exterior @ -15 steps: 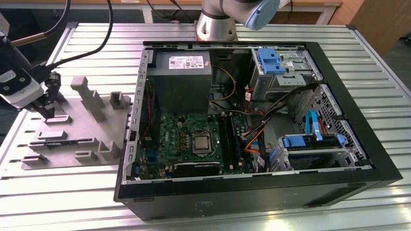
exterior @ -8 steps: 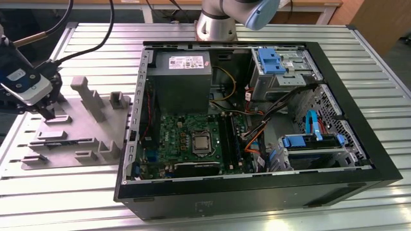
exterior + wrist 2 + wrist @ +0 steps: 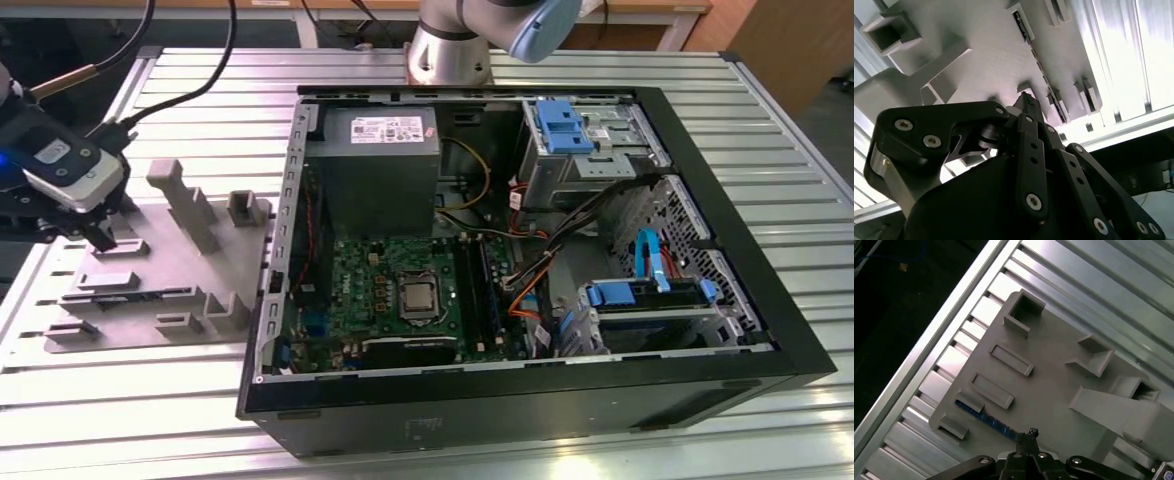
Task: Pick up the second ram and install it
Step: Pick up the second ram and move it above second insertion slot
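The second ram [image 3: 982, 415] lies on edge on the grey fixture plate [image 3: 1054, 365], a thin dark stick with a blue tint, held between small grey blocks. In the exterior view the second ram [image 3: 139, 293] is a dark line near the plate's front. My gripper [image 3: 91, 232] hangs over the plate at the exterior view's left, a little above it and behind the stick. Its fingertips [image 3: 1031, 433] meet near one end of the stick, shut with nothing between them. In the second wrist view the gripper [image 3: 1026, 101] points down at the plate beside the dark stick [image 3: 1021, 25].
An open computer case [image 3: 747, 300] fills the middle of the slatted metal table [image 3: 200, 400], with the motherboard [image 3: 400, 290], its processor and dark memory slots [image 3: 483, 290] exposed. Tall grey fixture blocks [image 3: 180, 200] rise from the plate near the gripper. The arm's base [image 3: 447, 50] stands behind the case.
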### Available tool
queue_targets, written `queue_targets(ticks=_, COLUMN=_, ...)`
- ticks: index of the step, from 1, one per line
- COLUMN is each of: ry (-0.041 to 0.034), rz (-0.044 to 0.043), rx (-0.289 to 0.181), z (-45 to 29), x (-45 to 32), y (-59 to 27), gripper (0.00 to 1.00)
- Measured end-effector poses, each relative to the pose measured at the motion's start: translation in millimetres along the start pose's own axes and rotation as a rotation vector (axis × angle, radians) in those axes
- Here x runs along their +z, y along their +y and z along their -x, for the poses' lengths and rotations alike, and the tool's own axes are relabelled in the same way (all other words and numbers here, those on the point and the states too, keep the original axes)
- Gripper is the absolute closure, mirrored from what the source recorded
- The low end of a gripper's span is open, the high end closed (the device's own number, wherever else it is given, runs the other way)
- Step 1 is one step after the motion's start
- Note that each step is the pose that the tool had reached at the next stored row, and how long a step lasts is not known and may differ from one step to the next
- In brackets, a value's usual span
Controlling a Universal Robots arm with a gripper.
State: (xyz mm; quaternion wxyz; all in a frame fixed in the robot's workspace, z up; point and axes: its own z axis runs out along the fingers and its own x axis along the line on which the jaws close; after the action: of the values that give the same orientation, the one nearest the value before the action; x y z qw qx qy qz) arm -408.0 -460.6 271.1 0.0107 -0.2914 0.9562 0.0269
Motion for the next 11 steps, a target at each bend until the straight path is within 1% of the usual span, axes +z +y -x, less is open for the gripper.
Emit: queue_targets(ticks=11, ry=0.009, rz=0.0072, rx=-0.199, z=-0.2, x=6.8, y=-0.3, gripper=0.89)
